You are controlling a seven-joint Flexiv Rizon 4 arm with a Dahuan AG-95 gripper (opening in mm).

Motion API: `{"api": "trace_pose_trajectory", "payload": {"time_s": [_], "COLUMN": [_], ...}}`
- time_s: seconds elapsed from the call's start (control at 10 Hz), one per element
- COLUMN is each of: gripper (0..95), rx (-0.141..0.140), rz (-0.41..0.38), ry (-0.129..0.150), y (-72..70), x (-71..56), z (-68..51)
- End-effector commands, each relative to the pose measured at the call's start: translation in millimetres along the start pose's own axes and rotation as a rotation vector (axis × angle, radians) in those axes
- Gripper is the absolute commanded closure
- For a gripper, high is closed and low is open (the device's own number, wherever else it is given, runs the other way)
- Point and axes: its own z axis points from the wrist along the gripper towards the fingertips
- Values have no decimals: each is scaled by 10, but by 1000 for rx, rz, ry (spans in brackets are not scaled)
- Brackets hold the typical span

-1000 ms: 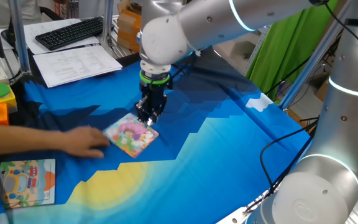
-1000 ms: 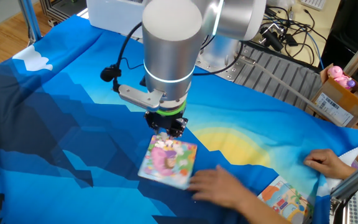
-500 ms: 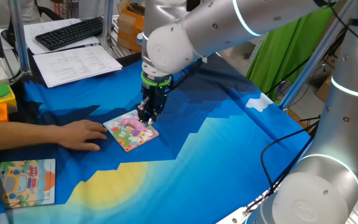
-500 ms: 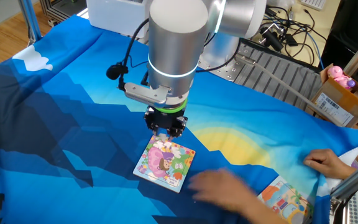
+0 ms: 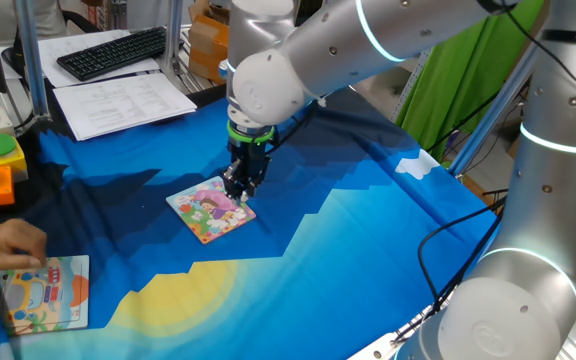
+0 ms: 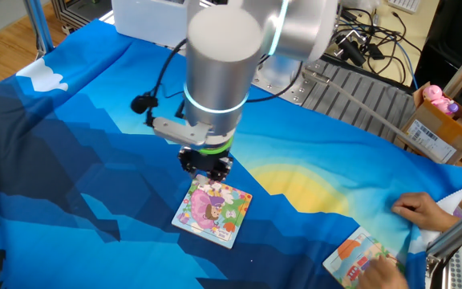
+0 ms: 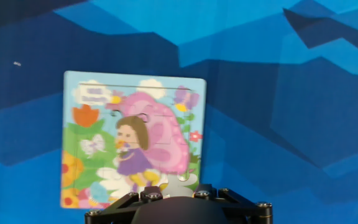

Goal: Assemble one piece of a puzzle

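Placing the piece is the step in hand, so judge it from where the gripper [image 5: 239, 189] now stands: pointing straight down over the far edge of the puzzle [image 5: 211, 209], just beside the board's upper rim in both fixed views. You cannot see the piece itself in any view; the fingertips are hidden by the hand's own housing in the hand view and are too small to read in the fixed ones, so you cannot tell how wide the jaws stand or whether they carry anything. Treat the piece as probably pinched between them, but check before you commit. The puzzle [image 7: 133, 138] lies flat on the blue cloth [image 6: 70, 160], its pink fairy picture square to the hand camera, with the bottom edge running under the gripper body. Line the hand up over the gap first, then come down slowly and vertically, since a loose board on cloth will likely slide under any sideways push. Keep clear of the person's hand [image 5: 8, 243] resting at the other board [image 5: 44, 291].
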Motion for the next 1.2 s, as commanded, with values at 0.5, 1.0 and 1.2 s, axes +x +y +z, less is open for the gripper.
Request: {"api": "trace_pose_trajectory", "payload": {"time_s": [0.5, 1.0, 1.2], "gripper": [950, 950, 950], "rx": [-1, -18, -15], "rz": [42, 65, 69], "ry": [-10, -12, -14], "y": [16, 30, 74], "x": [119, 126, 119], "z": [206, 224, 218]}}
